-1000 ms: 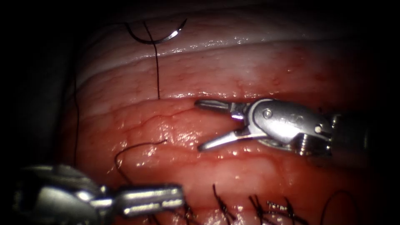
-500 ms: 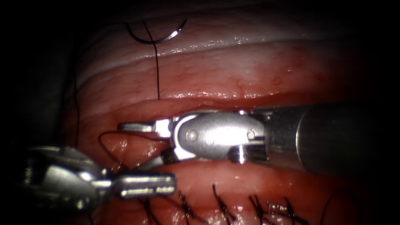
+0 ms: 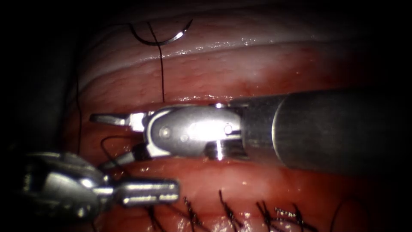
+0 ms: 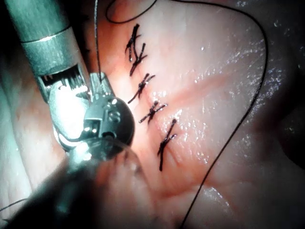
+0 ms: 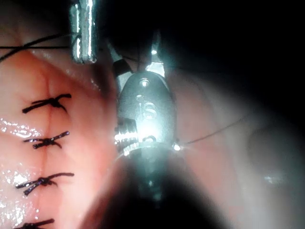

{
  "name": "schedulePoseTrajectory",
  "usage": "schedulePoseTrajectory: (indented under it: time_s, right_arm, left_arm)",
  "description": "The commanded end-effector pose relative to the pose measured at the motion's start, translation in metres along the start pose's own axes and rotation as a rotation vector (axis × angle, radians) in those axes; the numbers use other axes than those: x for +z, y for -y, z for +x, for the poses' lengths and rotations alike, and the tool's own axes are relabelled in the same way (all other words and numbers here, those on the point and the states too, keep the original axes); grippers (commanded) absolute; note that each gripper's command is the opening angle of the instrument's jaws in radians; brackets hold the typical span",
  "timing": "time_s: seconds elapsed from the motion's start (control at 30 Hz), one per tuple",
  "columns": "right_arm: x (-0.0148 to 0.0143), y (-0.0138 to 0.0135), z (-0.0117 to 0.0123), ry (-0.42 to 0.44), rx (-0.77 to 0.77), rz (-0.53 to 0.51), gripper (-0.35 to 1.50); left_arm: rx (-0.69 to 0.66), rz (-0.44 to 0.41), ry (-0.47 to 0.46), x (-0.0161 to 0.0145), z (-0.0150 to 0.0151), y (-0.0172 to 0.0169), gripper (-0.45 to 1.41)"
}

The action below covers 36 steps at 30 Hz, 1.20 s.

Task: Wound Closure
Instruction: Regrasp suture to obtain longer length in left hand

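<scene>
I see a row of tied stitches (image 3: 257, 212) along the cut, so much is done. The needle (image 3: 161, 36) lies loose on top of the tissue (image 3: 240, 71), far off. My right tool (image 3: 107, 139) gapes wide, holding nothing. My left tool (image 3: 148, 192) looks clenched; holding thread, I can't tell.

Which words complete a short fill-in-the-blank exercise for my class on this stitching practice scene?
1. The curved needle lies loose on the tissue, held by ____ tool.
2. The right tool has its jaws ____.
3. The left tool has its jaws ____.
4. The thread runs down from the ____.

Missing words: neither; open; shut; needle
</scene>
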Motion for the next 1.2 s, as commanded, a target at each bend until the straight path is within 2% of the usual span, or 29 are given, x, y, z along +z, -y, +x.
schedulePoseTrajectory:
  time_s: [0.03, 0.3, 0.5, 0.57, 0.6, 0.63, 0.67, 0.7, 0.73, 0.77, 0.83, 0.9, 0.93, 1.03, 1.2]
  right_arm:
    - [0.0008, 0.0001, -0.0002, -0.007, -0.007, 0.008, 1.35]
    - [0.0005, 0.0004, 0.0006, -0.049, -0.028, 0.028, 1.30]
    - [0.0003, 0.0003, 0.0008, -0.069, -0.062, 0.042, 1.18]
    - [0.0003, 0.0003, 0.0009, -0.079, -0.085, 0.050, 1.03]
    - [0.0003, 0.0003, 0.0009, -0.084, -0.097, 0.053, 0.89]
    - [0.0003, 0.0003, 0.0009, -0.088, -0.103, 0.057, 0.64]
    - [0.0004, 0.0003, 0.0009, -0.091, -0.109, 0.058, 0.56]
    - [0.0006, 0.0003, 0.0008, -0.093, -0.121, 0.057, 0.37]
    - [0.0006, 0.0003, 0.0008, -0.093, -0.121, 0.057, 0.37]
    - [0.0009, 0.0003, 0.0008, -0.093, -0.134, 0.056, 0.22]
    - [0.0013, 0.0003, 0.0007, -0.095, -0.146, 0.054, 0.04]
    - [0.0019, 0.0004, 0.0006, -0.101, -0.161, 0.057, -0.27]
    - [0.0020, 0.0004, 0.0005, -0.105, -0.162, 0.060, -0.35]
    - [0.0021, 0.0002, 0.0003, -0.100, -0.162, 0.051, -0.35]
    - [0.0005, -0.0010, -0.0006, -0.009, -0.158, 0.000, -0.35]
  left_arm:
    - [-0.002, -0.001, -0.001, 0.0006, -0.0005, 0.0000, -0.45]
    - [-0.018, -0.001, 0.000, 0.0004, -0.0011, 0.0000, -0.45]
    - [-0.029, 0.000, 0.001, 0.0005, -0.0014, 0.0000, -0.45]
    - [-0.029, 0.000, 0.001, 0.0005, -0.0014, 0.0000, -0.45]
    - [-0.030, 0.000, 0.002, 0.0005, -0.0013, 0.0000, -0.45]
    - [-0.029, 0.001, 0.005, 0.0005, -0.0013, 0.0000, -0.45]
    - [-0.029, 0.001, 0.005, 0.0005, -0.0013, 0.0000, -0.45]
    - [-0.028, 0.002, 0.006, 0.0006, -0.0012, -0.0001, -0.45]
    - [-0.028, 0.002, 0.006, 0.0006, -0.0012, -0.0001, -0.45]
    - [-0.028, 0.002, 0.006, 0.0006, -0.0011, -0.0002, -0.45]
    - [-0.027, 0.003, 0.007, 0.0007, -0.0010, -0.0003, -0.45]
    - [-0.033, 0.004, 0.008, 0.0009, -0.0010, -0.0003, -0.45]
    - [-0.033, 0.005, 0.009, 0.0010, -0.0010, -0.0003, -0.45]
    - [-0.033, 0.005, 0.009, 0.0010, -0.0010, -0.0003, -0.45]
    - [-0.056, 0.010, 0.008, 0.0006, -0.0009, -0.0004, -0.42]
